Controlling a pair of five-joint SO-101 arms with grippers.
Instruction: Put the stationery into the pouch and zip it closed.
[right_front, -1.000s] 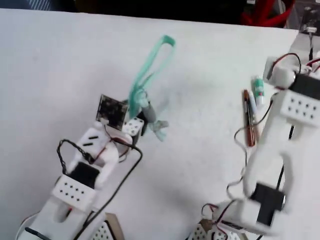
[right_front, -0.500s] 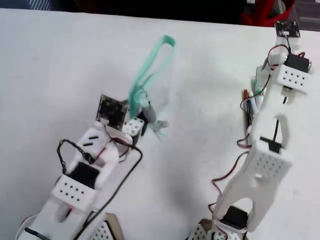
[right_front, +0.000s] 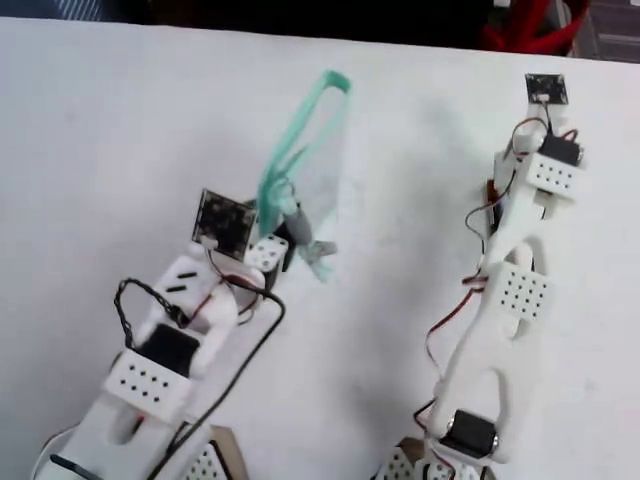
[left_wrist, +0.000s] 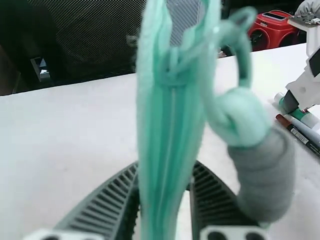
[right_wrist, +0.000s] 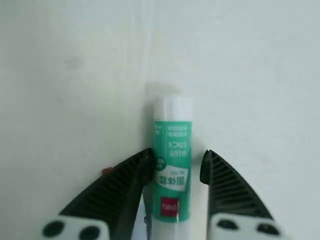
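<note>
Left wrist view: pouch (left_wrist: 165, 125) mint-green; edge-on, upright

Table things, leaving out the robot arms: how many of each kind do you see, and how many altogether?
Pouch: 1
Glue stick: 1
Marker: 1
Pen: 1
Total: 4
</note>
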